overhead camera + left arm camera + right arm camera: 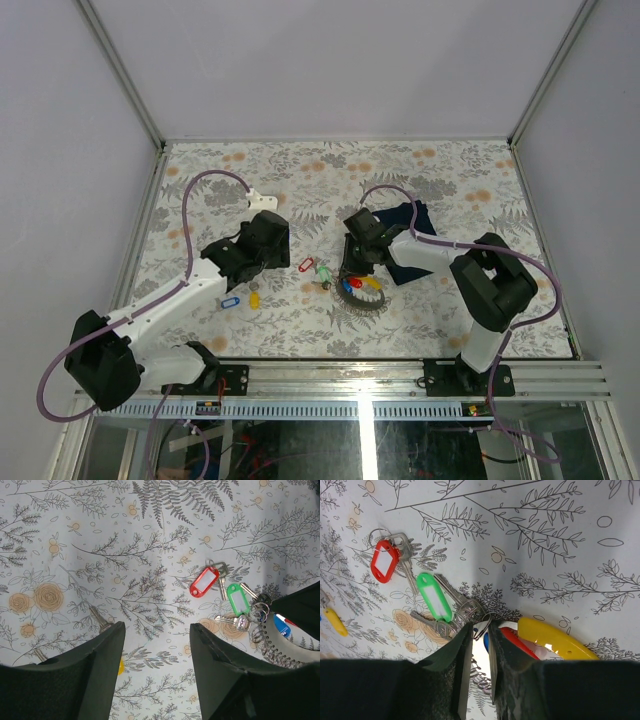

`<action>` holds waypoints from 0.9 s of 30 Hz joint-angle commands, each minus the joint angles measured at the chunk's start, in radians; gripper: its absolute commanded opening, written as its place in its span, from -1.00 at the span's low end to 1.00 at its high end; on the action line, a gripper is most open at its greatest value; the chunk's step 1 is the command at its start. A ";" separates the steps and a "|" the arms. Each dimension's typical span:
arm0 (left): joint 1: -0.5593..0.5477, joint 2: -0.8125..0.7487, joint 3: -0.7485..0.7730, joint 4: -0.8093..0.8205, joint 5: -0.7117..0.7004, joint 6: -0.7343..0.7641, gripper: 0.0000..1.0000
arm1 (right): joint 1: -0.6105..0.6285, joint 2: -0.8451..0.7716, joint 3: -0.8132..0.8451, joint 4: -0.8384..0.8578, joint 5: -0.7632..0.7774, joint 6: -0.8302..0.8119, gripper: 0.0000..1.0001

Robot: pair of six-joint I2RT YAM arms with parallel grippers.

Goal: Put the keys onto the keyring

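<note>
Keyring (pixel 360 298): toothed, silvery, round metal

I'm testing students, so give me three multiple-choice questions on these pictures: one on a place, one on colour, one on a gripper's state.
1. The green key lies: A between the red key and the keyring; B left of both; C right of both.
2. Beside the left arm lie: A two red keys; B one green key; C the blue key and yellow key.
3. The left gripper is: A shut on a key; B open and empty; C shut on the keyring.
A, it sits between them; C, both show from above; B, jaws wide, nothing between.
</note>
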State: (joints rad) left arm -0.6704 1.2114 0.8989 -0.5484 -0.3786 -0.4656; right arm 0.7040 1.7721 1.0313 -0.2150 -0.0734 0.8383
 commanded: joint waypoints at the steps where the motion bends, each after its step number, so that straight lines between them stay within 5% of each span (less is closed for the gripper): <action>1: 0.009 -0.014 0.003 0.020 -0.025 0.018 0.12 | -0.004 0.020 0.044 0.018 -0.006 0.001 -0.55; 11: 0.009 -0.049 -0.009 0.057 0.043 -0.006 0.12 | -0.004 -0.067 0.031 0.016 0.021 -0.029 -0.99; 27: 0.007 -0.184 -0.189 0.521 0.438 -0.008 0.26 | -0.005 -0.373 -0.098 0.073 0.001 -0.110 -1.00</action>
State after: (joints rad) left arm -0.6662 1.0554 0.7574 -0.2489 -0.0727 -0.4675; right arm 0.7040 1.4975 0.9691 -0.1844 -0.0731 0.7624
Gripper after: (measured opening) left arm 0.611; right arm 0.010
